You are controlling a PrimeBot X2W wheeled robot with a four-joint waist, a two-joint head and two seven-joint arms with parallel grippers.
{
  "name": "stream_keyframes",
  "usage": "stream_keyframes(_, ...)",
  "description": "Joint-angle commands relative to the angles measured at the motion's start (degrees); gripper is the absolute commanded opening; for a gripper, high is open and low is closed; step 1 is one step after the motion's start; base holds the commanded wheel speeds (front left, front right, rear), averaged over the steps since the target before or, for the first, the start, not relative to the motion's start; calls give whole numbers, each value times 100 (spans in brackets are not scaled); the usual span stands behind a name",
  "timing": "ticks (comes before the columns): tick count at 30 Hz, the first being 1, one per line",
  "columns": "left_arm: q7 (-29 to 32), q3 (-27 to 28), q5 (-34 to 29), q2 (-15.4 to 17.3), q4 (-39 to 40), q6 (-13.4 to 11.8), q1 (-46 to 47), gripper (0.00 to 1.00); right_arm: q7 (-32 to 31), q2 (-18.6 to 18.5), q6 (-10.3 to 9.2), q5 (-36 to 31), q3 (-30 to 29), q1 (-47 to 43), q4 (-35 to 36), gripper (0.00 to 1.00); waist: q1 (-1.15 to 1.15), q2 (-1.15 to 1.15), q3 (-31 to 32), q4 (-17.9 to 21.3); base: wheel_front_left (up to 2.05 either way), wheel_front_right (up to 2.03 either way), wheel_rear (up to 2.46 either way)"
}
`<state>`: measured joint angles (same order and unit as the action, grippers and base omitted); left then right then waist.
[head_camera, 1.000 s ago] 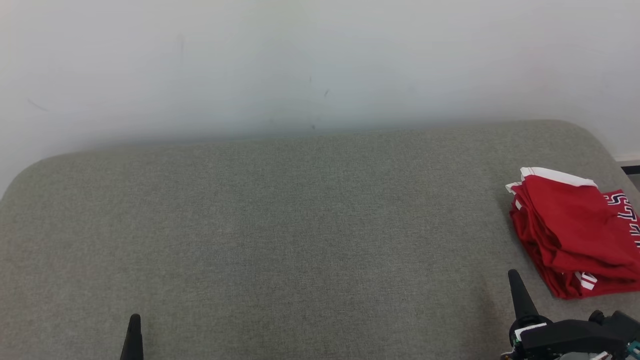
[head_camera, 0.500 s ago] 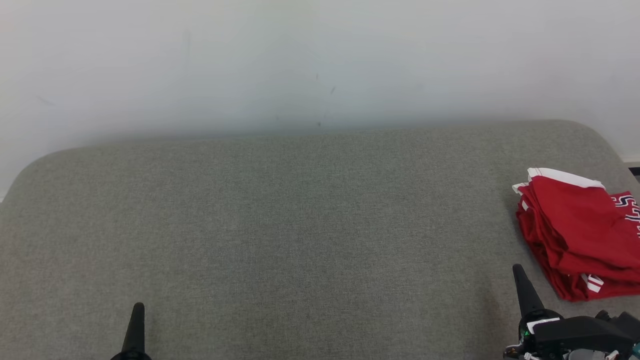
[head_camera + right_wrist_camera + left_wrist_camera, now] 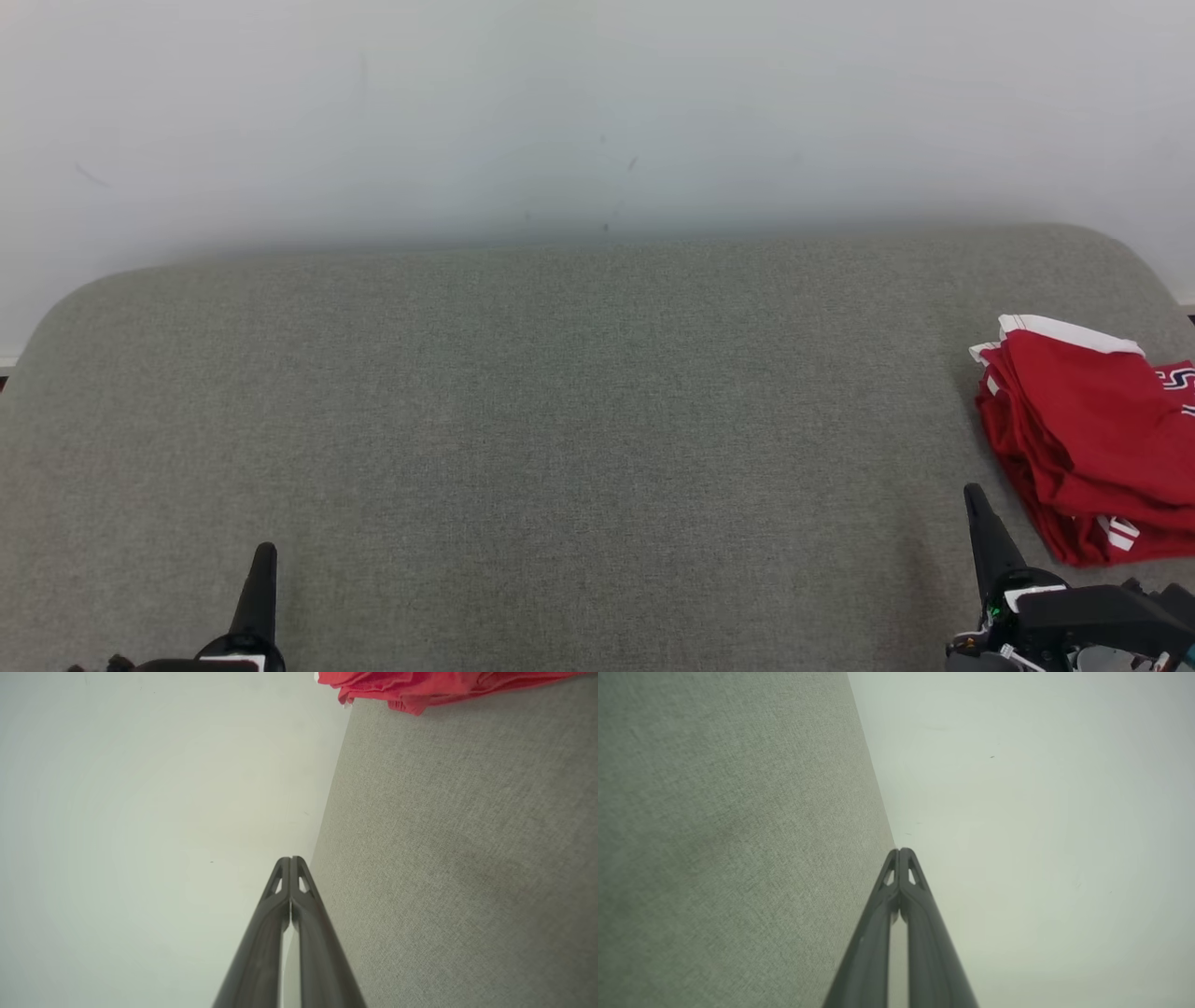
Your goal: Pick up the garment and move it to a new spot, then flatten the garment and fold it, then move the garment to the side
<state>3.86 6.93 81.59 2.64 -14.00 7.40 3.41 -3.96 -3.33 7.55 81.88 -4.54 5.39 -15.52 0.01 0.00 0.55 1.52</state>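
Note:
The garment [image 3: 1092, 439] is red with white trim, folded into a compact stack at the right end of the grey fabric surface [image 3: 579, 420]. Its edge also reaches the top of the right wrist view as the garment [image 3: 434, 686]. My right gripper [image 3: 976, 499] stands just left of and nearer than the stack, apart from it, shut with nothing in it; its fingertips meet in the right gripper [image 3: 290, 860] close-up. At the lower left, my left gripper [image 3: 266, 553] is also shut and empty, its tips pressed together in the left gripper [image 3: 900, 850] close-up.
A pale wall [image 3: 597, 112] rises directly behind the grey surface. The surface has rounded far corners, and its right edge lies close beyond the garment. Between the two grippers there is wide bare fabric.
The whole head view has shifted slightly, so the camera moved. Both grippers show a little higher in the frame than a second ago. The garment lies as it did.

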Motion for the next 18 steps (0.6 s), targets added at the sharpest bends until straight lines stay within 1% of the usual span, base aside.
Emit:
stream_keyframes(1, 25, -9, 121, 31, 13, 13, 94, 0, -17, 14, -9, 96, -31, 72, 54, 0, -1, 0, -4, -7, 0, 0, 0)
stream_keyframes(18, 211, -31, 823, 36, -3, 15, 265, 0, -204, 42, -11, 784, -165, 90, 133, 0, -1, 0, -50, -106, 0, 0, 0)
